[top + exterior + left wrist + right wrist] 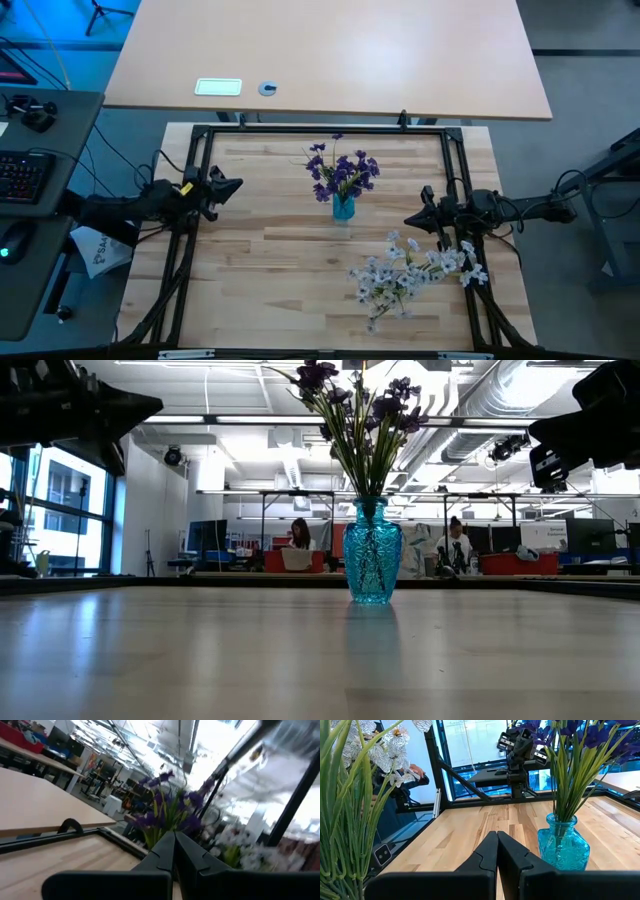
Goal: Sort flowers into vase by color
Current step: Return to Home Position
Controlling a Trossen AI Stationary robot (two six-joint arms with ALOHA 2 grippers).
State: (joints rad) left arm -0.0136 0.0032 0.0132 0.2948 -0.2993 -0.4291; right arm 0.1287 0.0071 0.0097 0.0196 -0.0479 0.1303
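A blue glass vase (pixel 343 208) stands on its base at the table's middle and holds the dark purple flowers (pixel 340 172) upright by their stems; both also show in the low view, vase (pixel 372 565) and purple flowers (pixel 360 410). The pale white-lavender flowers (pixel 410 270) sit in a bunch on the table's near right part, close beside the right arm (pixel 350 795). My left gripper (pixel 238 185) is shut and hovers left of the vase. My right gripper (pixel 408 220) is shut and hovers right of the vase, just beyond the white bunch.
A black metal frame (pixel 320 130) runs around the wooden table top. A larger pale table (pixel 330 55) stands beyond the far edge. Bare wood lies between the left gripper and the vase (pixel 563 845). People sit far off in the room (pixel 298 540).
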